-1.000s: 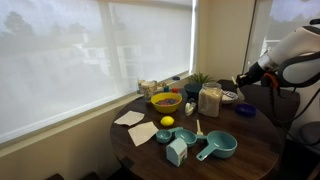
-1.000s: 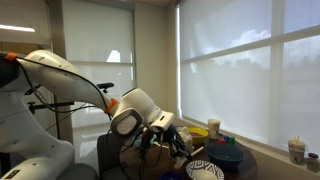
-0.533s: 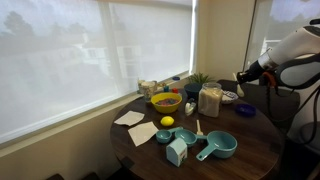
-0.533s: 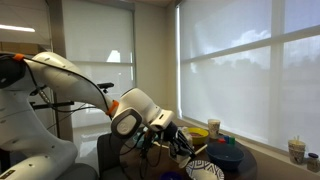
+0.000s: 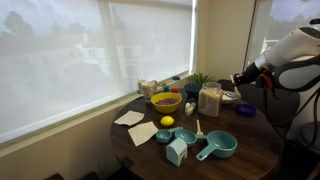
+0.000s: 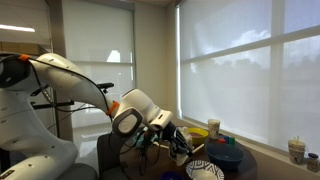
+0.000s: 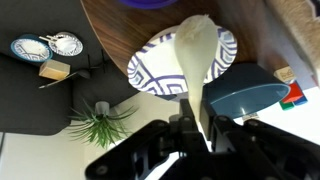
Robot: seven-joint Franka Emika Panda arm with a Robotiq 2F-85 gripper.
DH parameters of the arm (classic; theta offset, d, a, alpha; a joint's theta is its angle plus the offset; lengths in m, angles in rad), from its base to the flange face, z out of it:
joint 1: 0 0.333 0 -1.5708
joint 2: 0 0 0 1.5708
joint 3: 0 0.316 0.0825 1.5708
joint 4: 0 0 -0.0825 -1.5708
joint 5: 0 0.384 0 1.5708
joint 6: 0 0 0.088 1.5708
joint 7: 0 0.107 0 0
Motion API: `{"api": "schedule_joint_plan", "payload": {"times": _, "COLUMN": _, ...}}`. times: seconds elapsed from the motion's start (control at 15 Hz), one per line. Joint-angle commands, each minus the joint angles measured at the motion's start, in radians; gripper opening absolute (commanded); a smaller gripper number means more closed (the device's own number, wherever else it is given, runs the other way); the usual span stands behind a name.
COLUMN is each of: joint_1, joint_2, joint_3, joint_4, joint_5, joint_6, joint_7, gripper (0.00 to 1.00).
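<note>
In the wrist view my gripper (image 7: 198,122) is shut on a cream spoon-shaped utensil (image 7: 195,48), whose wide end hangs over a white plate with a blue pattern (image 7: 150,72). A teal bowl (image 7: 245,96) sits just beside the plate. In both exterior views the gripper (image 5: 243,77) (image 6: 176,141) hovers above the round wooden table (image 5: 250,150), over the patterned plate (image 5: 229,96) (image 6: 205,171). How the utensil's tip stands to the plate I cannot tell.
The table carries a yellow bowl (image 5: 166,101), a lemon (image 5: 167,121), a jar (image 5: 210,100), teal measuring cups (image 5: 217,147), a pale blue carton (image 5: 177,152), napkins (image 5: 130,118) and a purple bowl (image 5: 245,110); a small plant (image 7: 100,120) stands beyond its edge. Blinds cover the window (image 5: 90,50).
The gripper has shifted only slightly above the plate and stays shut on the utensil. Nothing on the table has moved.
</note>
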Motion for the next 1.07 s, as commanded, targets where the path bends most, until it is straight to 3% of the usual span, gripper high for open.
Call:
{"api": "schedule_joint_plan", "payload": {"times": 0.0, "joint_1": 0.036, "joint_2": 0.002, "joint_3": -0.019, "joint_4": 0.001, "joint_5": 0.012, "joint_6": -0.009, "joint_7": -0.005, "gripper": 0.13}}
{"api": "schedule_joint_plan", "payload": {"times": 0.13, "joint_1": 0.079, "joint_2": 0.005, "joint_3": -0.04, "joint_4": 0.001, "joint_5": 0.022, "joint_6": -0.018, "joint_7": -0.006, "gripper": 0.13}}
{"api": "schedule_joint_plan", "payload": {"times": 0.2, "joint_1": 0.085, "joint_2": 0.005, "joint_3": -0.044, "joint_4": 0.001, "joint_5": 0.023, "joint_6": -0.019, "joint_7": -0.007, "gripper": 0.03}}
{"api": "schedule_joint_plan", "payload": {"times": 0.33, "joint_1": 0.153, "joint_2": 0.024, "joint_3": -0.111, "joint_4": 0.0, "joint_5": 0.051, "joint_6": -0.03, "joint_7": -0.051, "gripper": 0.03}}
{"api": "schedule_joint_plan", "payload": {"times": 0.53, "joint_1": 0.284, "joint_2": 0.047, "joint_3": -0.241, "joint_4": 0.0, "joint_5": 0.109, "joint_6": -0.028, "joint_7": -0.125, "gripper": 0.03}}
{"api": "schedule_joint_plan", "payload": {"times": 0.87, "joint_1": 0.446, "joint_2": 0.019, "joint_3": -0.437, "joint_4": 0.0, "joint_5": 0.19, "joint_6": -0.039, "joint_7": -0.268, "gripper": 0.03}}
{"api": "schedule_joint_plan", "payload": {"times": 1.0, "joint_1": 0.561, "joint_2": -0.004, "joint_3": -0.555, "joint_4": 0.0, "joint_5": 0.231, "joint_6": -0.049, "joint_7": -0.345, "gripper": 0.03}}
